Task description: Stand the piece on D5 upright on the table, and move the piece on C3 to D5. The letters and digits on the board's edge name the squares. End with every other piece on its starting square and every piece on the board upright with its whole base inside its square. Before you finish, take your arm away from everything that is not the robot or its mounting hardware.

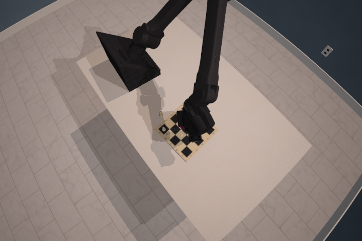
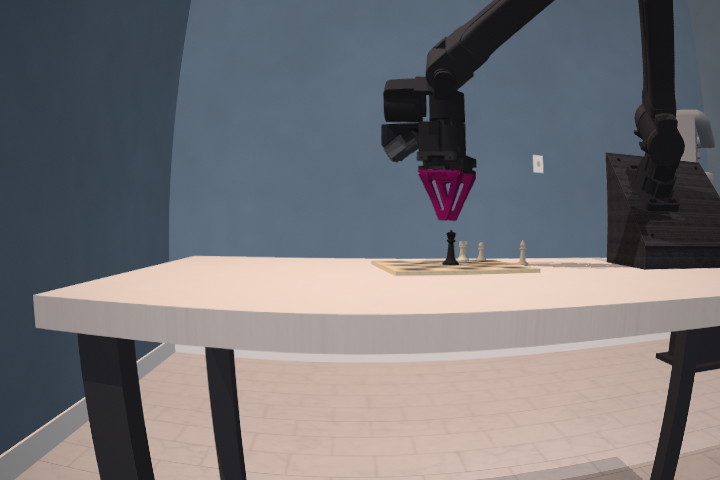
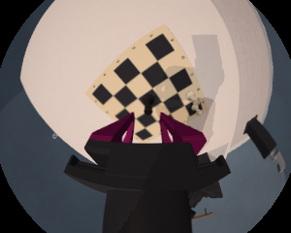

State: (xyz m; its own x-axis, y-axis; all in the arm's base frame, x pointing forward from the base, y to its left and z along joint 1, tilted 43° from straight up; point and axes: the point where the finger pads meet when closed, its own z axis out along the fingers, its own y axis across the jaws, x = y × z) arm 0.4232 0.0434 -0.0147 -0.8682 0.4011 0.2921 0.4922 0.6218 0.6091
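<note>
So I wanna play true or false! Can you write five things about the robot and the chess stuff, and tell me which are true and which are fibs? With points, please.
1. The black king (image 2: 451,251) (image 3: 148,102) is standing up. True.
2. The gripper (image 1: 182,127) (image 2: 448,219) (image 3: 146,116) is holding the black king. False: its fingers are open above the king, with a gap in between.
3. The gripper's fingers are pink. True.
4. The chessboard (image 1: 186,151) (image 2: 465,272) (image 3: 160,46) is round. False: it has four corners.
5. The wall (image 1: 343,74) (image 2: 315,141) (image 3: 29,146) is blue. True.
</note>
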